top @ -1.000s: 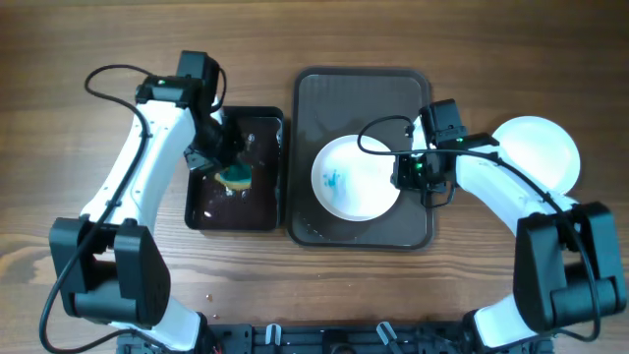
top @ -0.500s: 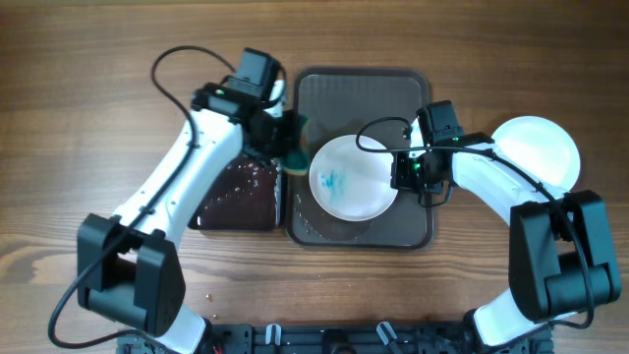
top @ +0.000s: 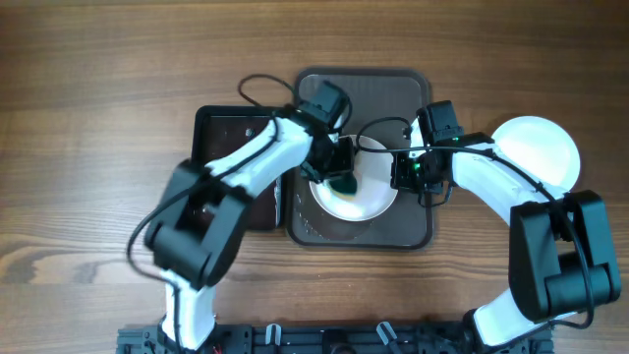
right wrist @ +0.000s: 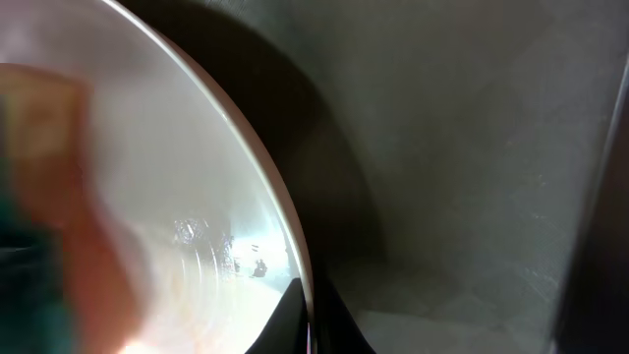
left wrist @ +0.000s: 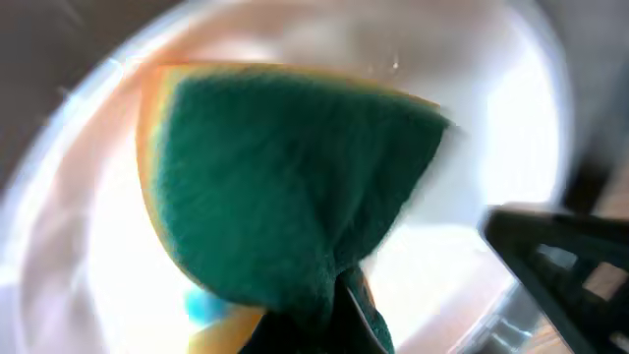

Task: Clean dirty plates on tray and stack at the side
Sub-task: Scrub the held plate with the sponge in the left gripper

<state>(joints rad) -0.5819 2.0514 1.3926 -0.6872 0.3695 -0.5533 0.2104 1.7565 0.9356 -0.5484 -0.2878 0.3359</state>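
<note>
A white plate [top: 366, 195] lies on the dark brown tray [top: 378, 93]. My left gripper [top: 341, 175] is shut on a teal sponge [top: 343, 183] with a yellow back and holds it on the plate. In the left wrist view the sponge [left wrist: 285, 182] fills the frame over the white plate [left wrist: 491, 147], with a blue smear [left wrist: 203, 307] beside it. My right gripper [top: 401, 174] is shut on the plate's right rim, which the right wrist view shows between its fingers [right wrist: 308, 320]. A clean white plate [top: 538, 152] lies on the table at the right.
A smaller glossy black tray [top: 228, 133] stands left of the brown tray, partly under my left arm. Bare wooden table lies all around.
My left arm has swung right from the black tray, carrying the sponge onto the plate on the brown tray. The right arm has held still on the rim.
</note>
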